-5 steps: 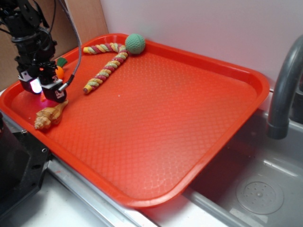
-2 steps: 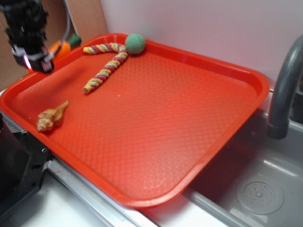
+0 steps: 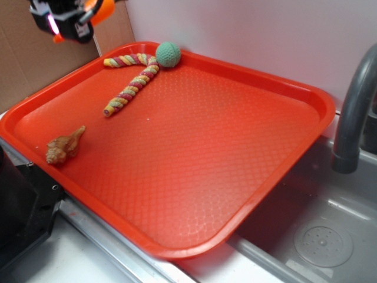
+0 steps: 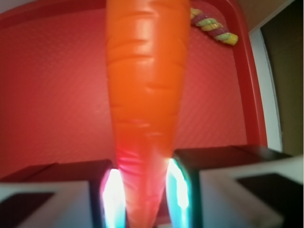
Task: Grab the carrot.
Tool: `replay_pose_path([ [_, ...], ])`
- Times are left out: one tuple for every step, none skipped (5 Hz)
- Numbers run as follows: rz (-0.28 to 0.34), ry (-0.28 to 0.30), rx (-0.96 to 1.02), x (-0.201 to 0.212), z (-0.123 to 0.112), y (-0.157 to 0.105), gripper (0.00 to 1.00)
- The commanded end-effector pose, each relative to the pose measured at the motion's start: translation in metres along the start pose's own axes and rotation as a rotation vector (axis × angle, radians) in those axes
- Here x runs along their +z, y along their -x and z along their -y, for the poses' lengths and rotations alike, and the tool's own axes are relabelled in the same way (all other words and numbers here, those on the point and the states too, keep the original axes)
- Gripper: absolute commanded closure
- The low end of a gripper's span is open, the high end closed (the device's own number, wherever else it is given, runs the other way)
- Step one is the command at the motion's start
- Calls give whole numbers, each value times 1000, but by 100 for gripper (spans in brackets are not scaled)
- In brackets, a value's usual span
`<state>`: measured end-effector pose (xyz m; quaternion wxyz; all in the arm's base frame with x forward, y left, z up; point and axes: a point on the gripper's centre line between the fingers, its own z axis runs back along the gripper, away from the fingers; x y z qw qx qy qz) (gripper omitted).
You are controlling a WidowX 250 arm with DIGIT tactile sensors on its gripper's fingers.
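Note:
The glossy orange carrot (image 4: 145, 90) fills the middle of the wrist view, its narrow end pinched between my two lit fingers (image 4: 113, 199). In the exterior view my gripper (image 3: 68, 20) hangs high at the top left, above the far left corner of the red tray (image 3: 283, 88), shut on the carrot (image 3: 101, 10), whose orange body pokes out to the right. The carrot's green stem end is out of view.
On the tray lie a tan spiral seashell (image 3: 63, 145), a twisted red-yellow rope cane (image 3: 132, 79) and a green ball (image 3: 168, 54). A grey faucet (image 3: 353, 112) and sink basin (image 3: 324, 242) stand to the right. Brown cardboard is behind the gripper.
The gripper has risen from the tray's left corner beside the seashell up to the top of the frame, carrying the carrot with it. The seashell, rope cane and ball stayed put.

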<state>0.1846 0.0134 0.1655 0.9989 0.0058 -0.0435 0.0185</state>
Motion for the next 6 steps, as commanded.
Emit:
replay_pose_path([
  [89, -61, -118, 48, 44, 15, 100],
  [82, -49, -110, 51, 46, 22, 100],
  [55, -55, -99, 46, 42, 22, 100],
  [55, -55, -99, 46, 42, 22, 0],
  [55, -55, -99, 46, 42, 22, 0],
  [55, -55, -99, 46, 42, 22, 0],
])
